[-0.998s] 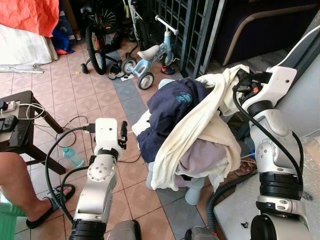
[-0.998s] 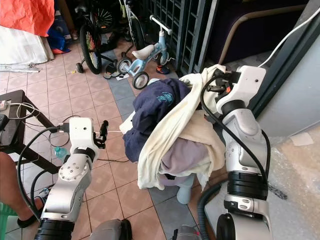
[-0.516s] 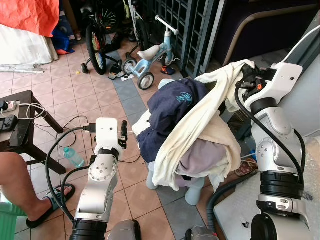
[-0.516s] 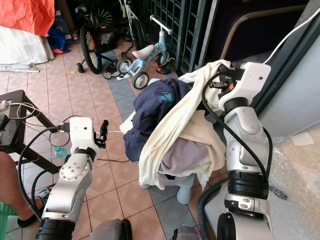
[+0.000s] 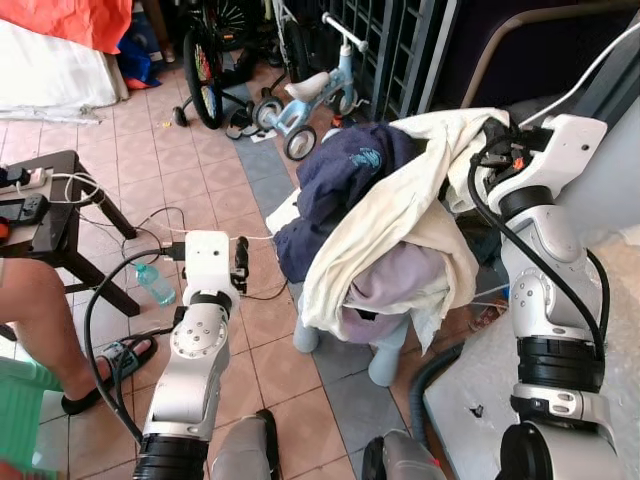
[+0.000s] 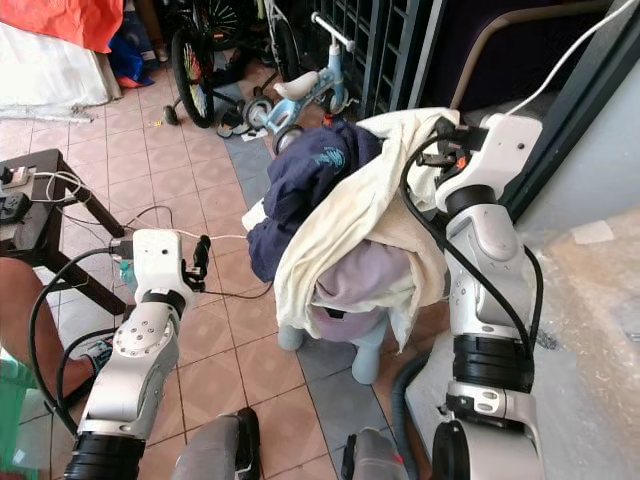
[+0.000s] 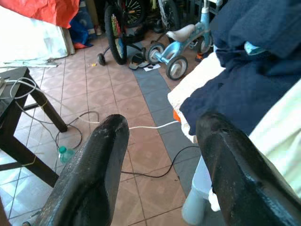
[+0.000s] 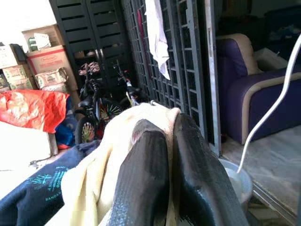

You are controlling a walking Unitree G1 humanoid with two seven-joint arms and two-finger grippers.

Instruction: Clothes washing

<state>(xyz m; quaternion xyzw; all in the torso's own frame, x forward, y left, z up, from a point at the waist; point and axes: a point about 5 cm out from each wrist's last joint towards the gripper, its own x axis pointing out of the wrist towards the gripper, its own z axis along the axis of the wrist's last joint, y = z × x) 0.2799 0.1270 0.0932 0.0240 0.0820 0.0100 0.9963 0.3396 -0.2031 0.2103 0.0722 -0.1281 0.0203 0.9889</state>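
Note:
A heap of clothes rests on a pale stool [image 5: 388,360]: a navy garment [image 5: 345,175] on top, a cream cloth [image 5: 400,205] draped across it, and a lilac garment [image 5: 385,290] below. At the heap's upper right, my right gripper [image 5: 492,150] is shut on a fold of the cream cloth [image 8: 120,141], which wraps over its fingers [image 8: 146,160]. To the left of the heap, my left gripper [image 5: 240,262] hangs open and apart from the clothes. Between its fingers [image 7: 101,155] there is only floor, with the navy garment [image 7: 244,70] just beyond.
A child's blue balance bike [image 5: 310,95] and a bicycle [image 5: 205,60] stand by a dark metal gate [image 5: 400,40] behind the heap. At the left are a dark table [image 5: 60,215] with cables, a water bottle [image 5: 155,285] and a person's leg [image 5: 40,320].
The camera has shifted, so the whole scene sits higher in the picture. My right gripper has drawn the cream cloth along at about the same height. The left arm has moved too.

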